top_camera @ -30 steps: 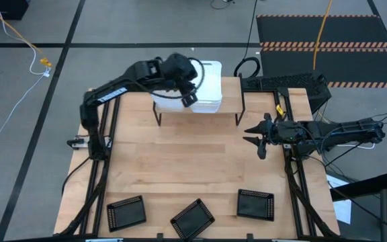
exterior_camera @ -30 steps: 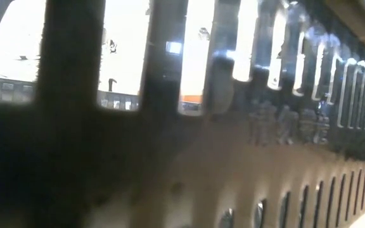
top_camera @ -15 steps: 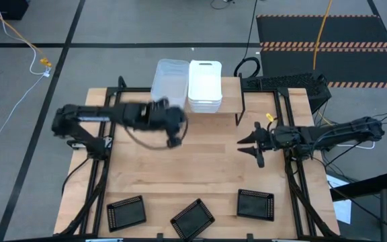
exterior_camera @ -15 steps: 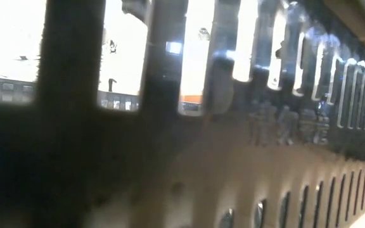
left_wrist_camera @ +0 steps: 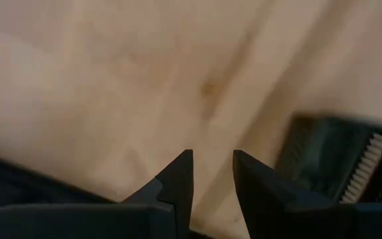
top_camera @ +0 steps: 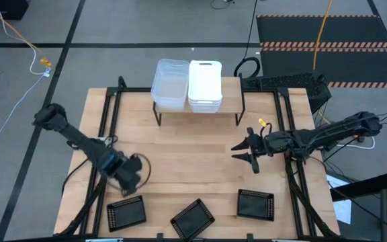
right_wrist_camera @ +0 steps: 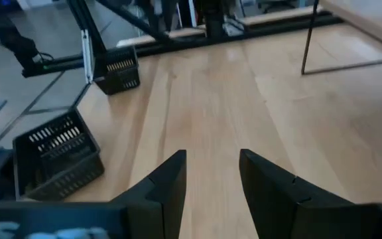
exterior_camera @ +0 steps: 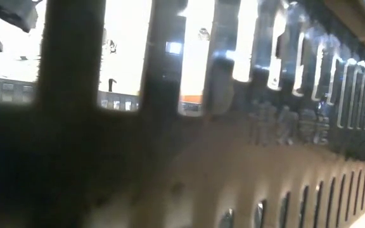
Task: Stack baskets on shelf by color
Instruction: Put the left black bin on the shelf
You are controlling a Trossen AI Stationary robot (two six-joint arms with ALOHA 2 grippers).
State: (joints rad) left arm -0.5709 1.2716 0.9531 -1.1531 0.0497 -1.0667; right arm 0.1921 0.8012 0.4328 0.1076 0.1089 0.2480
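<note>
Reading the high view from its left edge, we find our left gripper [top_camera: 134, 183] low on the left, hanging just above the leftmost black basket [top_camera: 126, 213], which sits at the frame's bottom left. In the left wrist view its fingers [left_wrist_camera: 181, 176] stand a little apart with nothing between them, and that basket's mesh wall [left_wrist_camera: 340, 159] shows close by. We judge this arm the nearer one: the basket lies just below the gripper in the frame, long axis running roughly left to right.

Moving right, the middle black basket [top_camera: 192, 218] lies skewed at the bottom centre. Above it, at top centre, the shelf [top_camera: 228, 105] carries the clear stack [top_camera: 169, 84] and the white stack [top_camera: 205, 85] side by side, leaving its right end bare for black.

Further right, the third black basket [top_camera: 255, 204] rests at the bottom right, below our right gripper [top_camera: 244, 154], whose fingers are spread and empty over bare table [top_camera: 193, 161].
</note>
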